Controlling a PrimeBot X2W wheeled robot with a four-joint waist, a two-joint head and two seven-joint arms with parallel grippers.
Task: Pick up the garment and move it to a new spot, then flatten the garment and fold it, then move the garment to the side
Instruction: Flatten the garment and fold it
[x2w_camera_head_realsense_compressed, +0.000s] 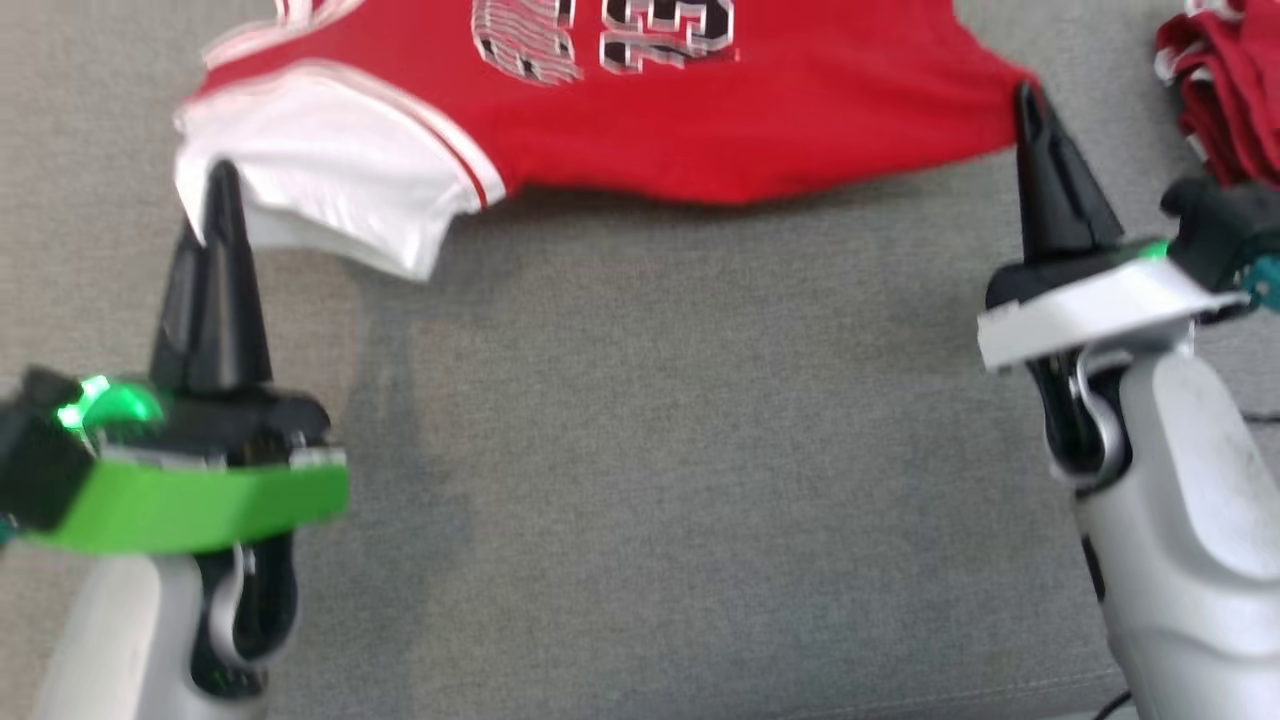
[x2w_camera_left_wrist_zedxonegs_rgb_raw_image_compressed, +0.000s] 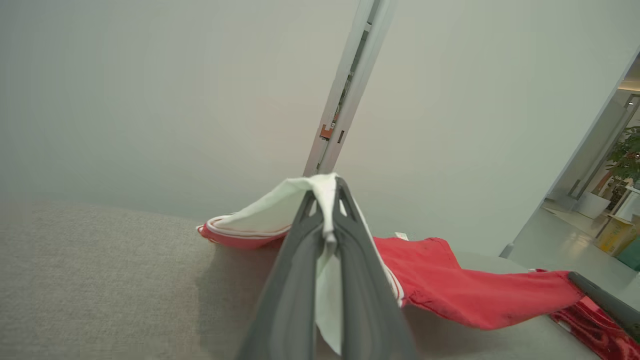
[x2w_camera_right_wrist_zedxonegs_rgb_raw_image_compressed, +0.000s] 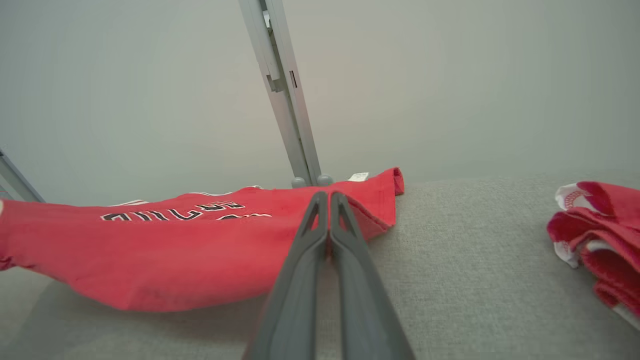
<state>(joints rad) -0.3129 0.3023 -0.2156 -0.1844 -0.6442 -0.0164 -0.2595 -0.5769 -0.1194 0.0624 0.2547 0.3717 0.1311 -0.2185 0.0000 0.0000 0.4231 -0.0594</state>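
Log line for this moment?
jersey: near edge lifted, stretched | left gripper: shut on its sleeve | right gripper: shut on its corner

Red garment (x2w_camera_head_realsense_compressed: 760, 140), white sleeve (x2w_camera_head_realsense_compressed: 330, 170), black-and-white lettering (x2w_camera_head_realsense_compressed: 600, 40) — grey fabric surface (x2w_camera_head_realsense_compressed: 650, 450).

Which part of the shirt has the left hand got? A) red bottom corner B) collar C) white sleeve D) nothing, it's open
C: the left hand is shut on the white sleeve of the shirt, with white cloth pinched in its grip.
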